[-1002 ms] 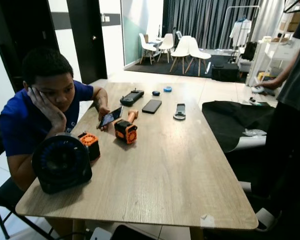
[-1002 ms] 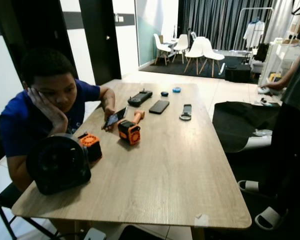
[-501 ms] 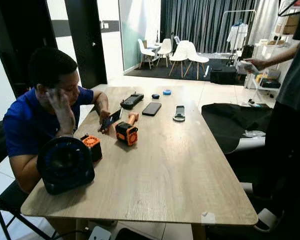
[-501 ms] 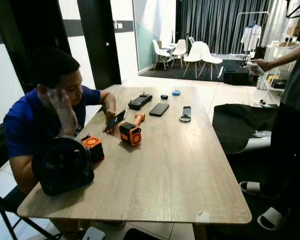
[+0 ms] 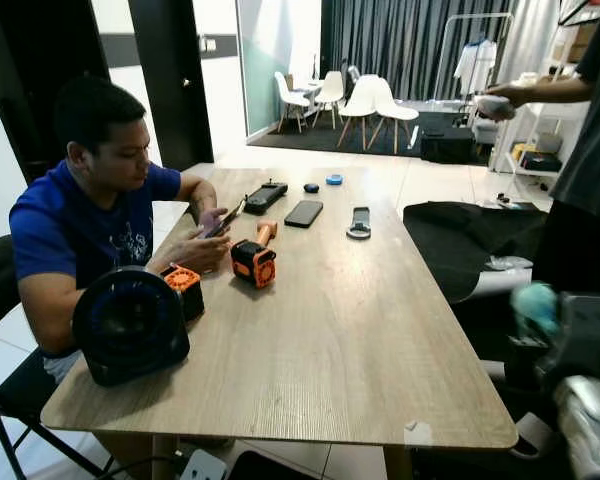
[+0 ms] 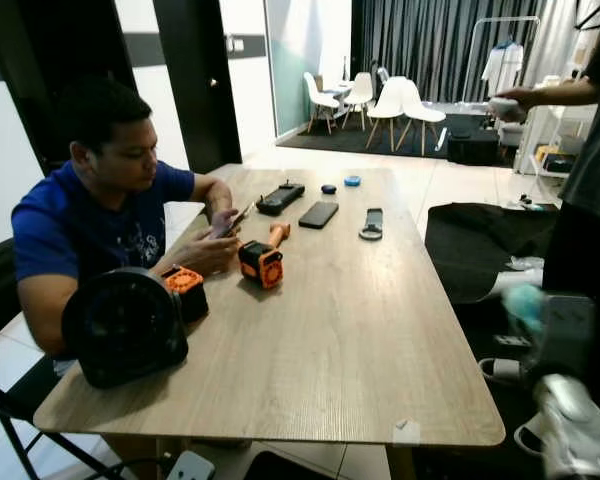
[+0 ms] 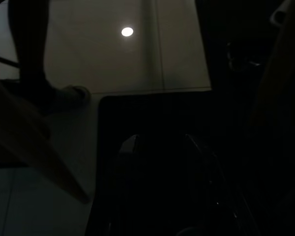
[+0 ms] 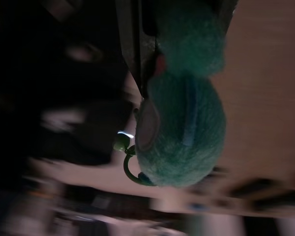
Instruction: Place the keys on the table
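Observation:
The keys hang from a fluffy teal plush keychain (image 8: 187, 123) with a small metal ring (image 8: 130, 167). My right gripper (image 5: 540, 312) is shut on the plush, blurred, at the lower right beside the table's right edge and off the long wooden table (image 5: 360, 340). The teal plush (image 6: 523, 300) shows there above the silver arm. One black finger (image 8: 132, 44) presses against the plush. My left arm hangs idle below the table; its gripper (image 7: 162, 145) stands open over dim floor.
A seated person in blue (image 5: 90, 215) holds a phone at the table's left side. A black fan (image 5: 130, 325), orange tools (image 5: 252, 262), phones and a remote (image 5: 360, 222) lie on the table. Another person (image 5: 590, 170) stands close at right, by a black-draped seat (image 5: 460, 240).
My right arm has risen into view at the lower right with the teal plush. The seated person dropped the hand from the head to the phone. The standing person's arm has lifted.

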`<state>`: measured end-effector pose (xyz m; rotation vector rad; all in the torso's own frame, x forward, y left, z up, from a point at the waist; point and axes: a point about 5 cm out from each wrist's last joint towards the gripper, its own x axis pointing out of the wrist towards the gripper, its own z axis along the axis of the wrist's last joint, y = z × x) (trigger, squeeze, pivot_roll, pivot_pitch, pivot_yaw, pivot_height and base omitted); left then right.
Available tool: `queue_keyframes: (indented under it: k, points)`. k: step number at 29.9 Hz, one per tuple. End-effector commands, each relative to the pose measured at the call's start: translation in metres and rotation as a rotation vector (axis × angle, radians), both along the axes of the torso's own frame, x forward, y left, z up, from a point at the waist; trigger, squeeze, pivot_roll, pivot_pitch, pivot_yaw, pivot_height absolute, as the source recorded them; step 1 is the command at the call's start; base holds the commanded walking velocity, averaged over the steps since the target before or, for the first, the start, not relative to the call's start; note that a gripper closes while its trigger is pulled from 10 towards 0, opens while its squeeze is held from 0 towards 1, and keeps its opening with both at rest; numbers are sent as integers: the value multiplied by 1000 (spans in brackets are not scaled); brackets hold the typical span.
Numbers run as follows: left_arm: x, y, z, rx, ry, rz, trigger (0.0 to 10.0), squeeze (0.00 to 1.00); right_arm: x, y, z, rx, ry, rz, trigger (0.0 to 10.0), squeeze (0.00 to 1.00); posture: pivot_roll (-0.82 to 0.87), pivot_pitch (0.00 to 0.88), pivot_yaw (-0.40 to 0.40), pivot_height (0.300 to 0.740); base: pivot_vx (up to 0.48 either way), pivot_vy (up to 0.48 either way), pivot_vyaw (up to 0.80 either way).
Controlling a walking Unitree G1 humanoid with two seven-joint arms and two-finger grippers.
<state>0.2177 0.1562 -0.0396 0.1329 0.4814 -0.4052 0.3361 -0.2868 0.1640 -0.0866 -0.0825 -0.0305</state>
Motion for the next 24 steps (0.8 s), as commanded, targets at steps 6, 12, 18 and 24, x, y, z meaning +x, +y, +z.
queue_keyframes:
  k: [6,12,18,24]
  points:
    - [-4,5,-2,14,9,-1,10000,0,13,75,5,-2,51,365,10000,0,64,7,32,740,0,0,0]
    - [-5,5,-2,12,12,-1,10000,0,10,120,-7,-21,133,586,10000,0,59,8,33,740,0,0,0]
    - [-4,1,-2,3,13,-5,10000,0,0,143,-33,-114,285,718,10000,0,59,12,27,740,0,0,0]
    - [-7,-4,-3,-11,20,-46,10000,0,-7,146,-37,-132,331,766,10000,0,55,13,29,740,0,0,0]
